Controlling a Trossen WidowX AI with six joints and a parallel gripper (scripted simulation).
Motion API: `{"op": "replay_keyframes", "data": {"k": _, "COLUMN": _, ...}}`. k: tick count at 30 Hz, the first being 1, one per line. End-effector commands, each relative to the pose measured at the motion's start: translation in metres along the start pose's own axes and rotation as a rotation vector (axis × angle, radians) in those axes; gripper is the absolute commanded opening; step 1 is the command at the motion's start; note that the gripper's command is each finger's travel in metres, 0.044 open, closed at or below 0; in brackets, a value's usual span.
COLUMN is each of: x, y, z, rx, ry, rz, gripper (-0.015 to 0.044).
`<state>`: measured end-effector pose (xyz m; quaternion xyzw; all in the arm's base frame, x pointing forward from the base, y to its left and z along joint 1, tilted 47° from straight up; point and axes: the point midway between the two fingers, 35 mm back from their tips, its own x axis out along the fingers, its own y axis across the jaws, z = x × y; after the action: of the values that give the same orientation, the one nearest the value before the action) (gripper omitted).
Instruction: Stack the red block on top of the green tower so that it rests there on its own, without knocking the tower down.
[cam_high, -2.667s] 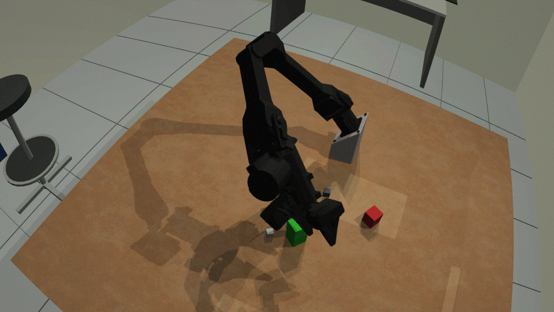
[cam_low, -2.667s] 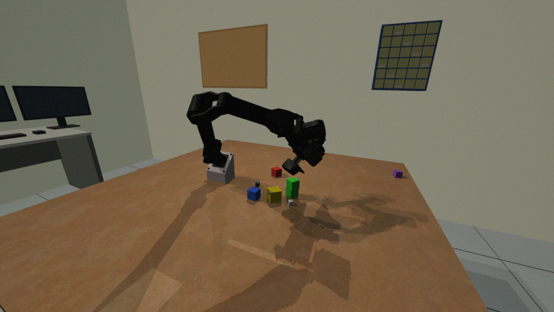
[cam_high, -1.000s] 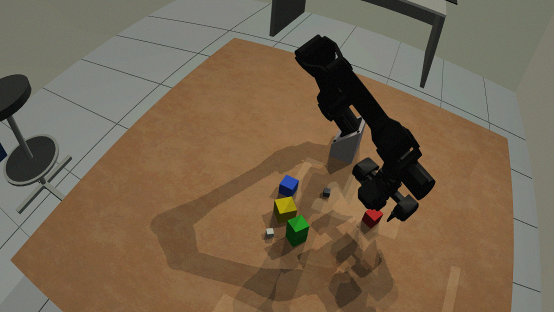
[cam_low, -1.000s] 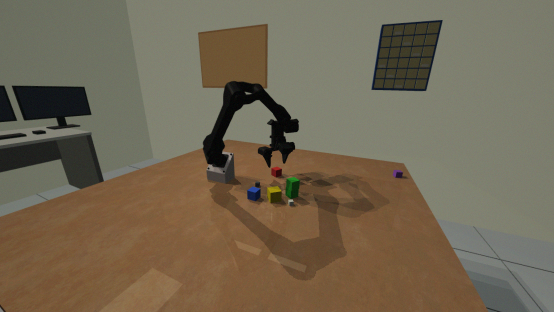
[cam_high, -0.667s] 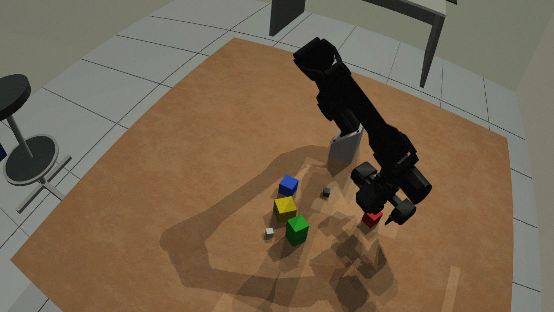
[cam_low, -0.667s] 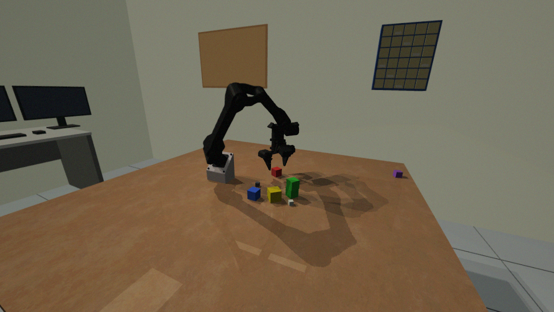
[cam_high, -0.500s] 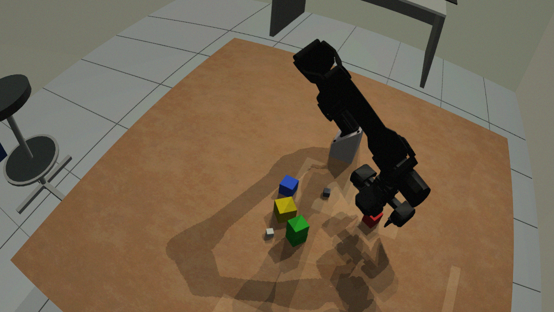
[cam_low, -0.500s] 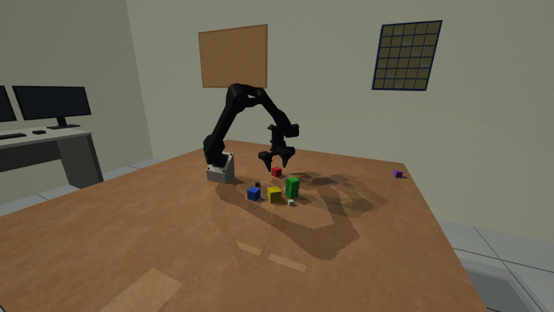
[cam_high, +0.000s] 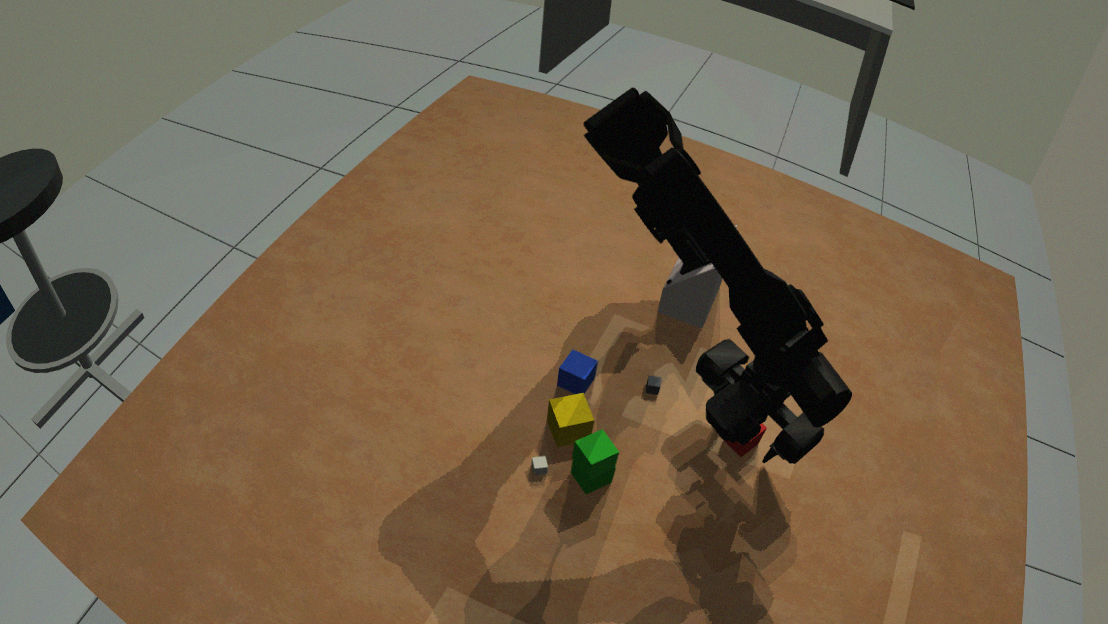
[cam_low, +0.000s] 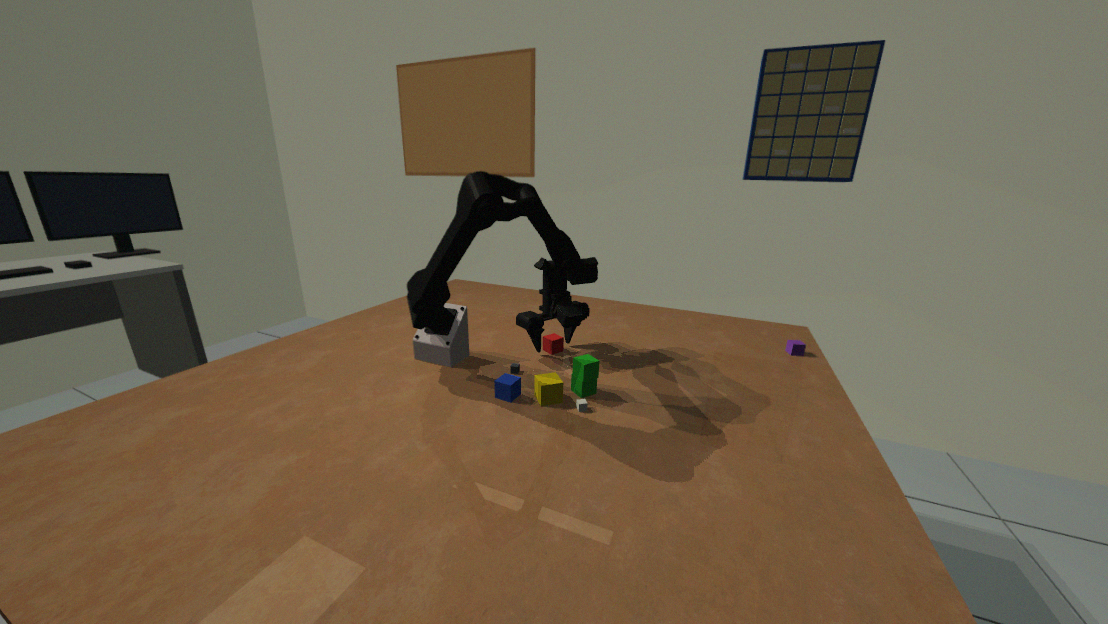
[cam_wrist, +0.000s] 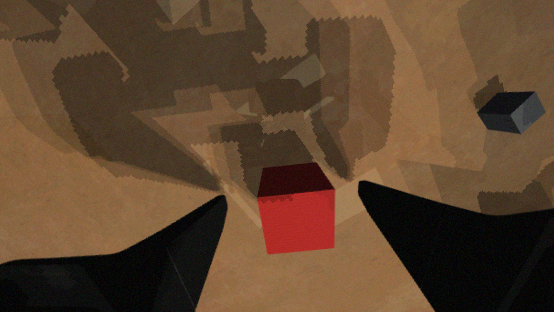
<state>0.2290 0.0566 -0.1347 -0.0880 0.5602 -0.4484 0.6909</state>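
Red block (cam_wrist: 297, 216) is seen on the tabletop (cam_low: 310, 465), apart from the green tower (cam_low: 584, 375), framed by the open, empty hand (cam_wrist: 290, 200); judged light and rigid, best gripped across opposite flat faces.

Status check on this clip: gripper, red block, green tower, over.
Gripper open, empty, straddling red block. Block on table, ungrasped. Green tower upright, apart. Nothing between the fingers but the block.

Pale olive walls (cam_low: 659, 232) are enclosing the room, carrying a brown corkboard (cam_low: 465, 113) and a blue-framed grid panel (cam_low: 813, 110). Grey floor tiles (cam_high: 193, 147) are surrounding the wooden table (cam_low: 232, 465). A grey desk (cam_low: 85, 298) is holding dark monitors (cam_low: 104, 205). A black stool (cam_high: 38, 255) is standing nearby.
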Motion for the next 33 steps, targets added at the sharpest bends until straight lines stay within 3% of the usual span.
{"op": "replay_keyframes", "data": {"k": 1, "x": 0.0031, "y": -0.0006, "z": -0.0011, "rx": -0.007, "ry": -0.003, "rz": -0.005, "gripper": 0.044}}
{"op": "replay_keyframes", "data": {"k": 13, "x": 0.0025, "y": -0.0006, "z": -0.0009, "rx": -0.004, "ry": 0.001, "rz": -0.005, "gripper": 0.044}}
{"op": "replay_keyframes", "data": {"k": 24, "x": 0.0025, "y": -0.0006, "z": -0.0009, "rx": -0.004, "ry": 0.001, "rz": -0.005, "gripper": 0.0151}}
{"op": "replay_keyframes", "data": {"k": 30, "x": 0.0025, "y": -0.0006, "z": -0.0009, "rx": -0.004, "ry": 0.001, "rz": -0.005, "gripper": 0.0111}}
{"op": "replay_keyframes", "data": {"k": 33, "x": -0.004, "y": -0.0003, "z": -0.0009, "rx": -0.005, "ry": 0.0, "rz": -0.004, "gripper": 0.0032}}
